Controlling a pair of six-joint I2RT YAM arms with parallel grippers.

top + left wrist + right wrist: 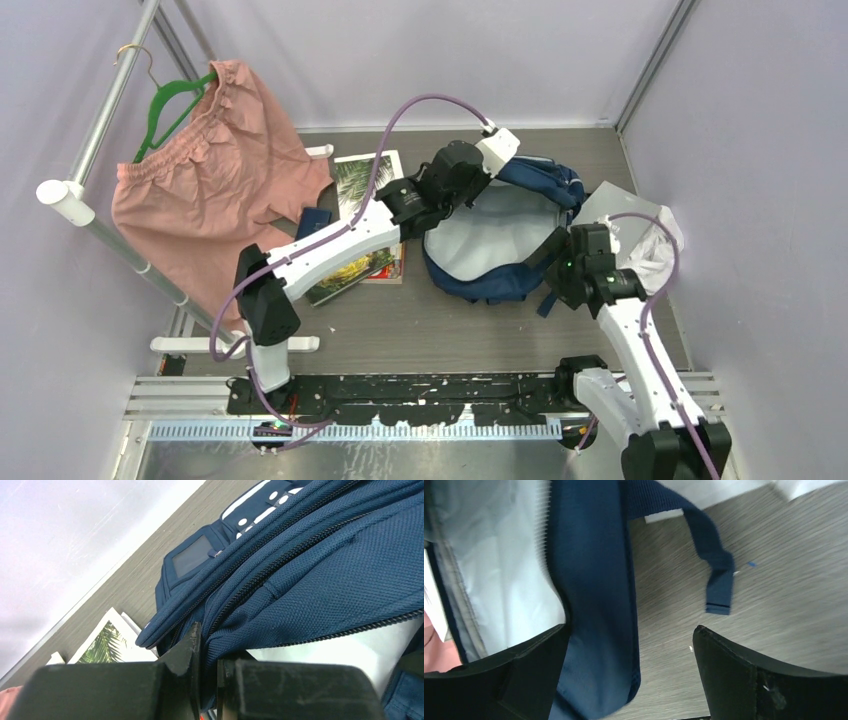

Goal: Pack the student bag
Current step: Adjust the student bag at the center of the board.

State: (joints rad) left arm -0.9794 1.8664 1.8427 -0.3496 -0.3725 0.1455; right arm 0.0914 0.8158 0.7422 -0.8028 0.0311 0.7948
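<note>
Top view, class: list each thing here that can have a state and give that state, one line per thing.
Bag: unzipped, main compartment gaping, grey lining showing.
Left gripper: jaws shut on the bag's rim.
Right gripper: jaws open, straddling the bag's wall.
Shorts: on the green hanger.
Book: closed, lying flat.
</note>
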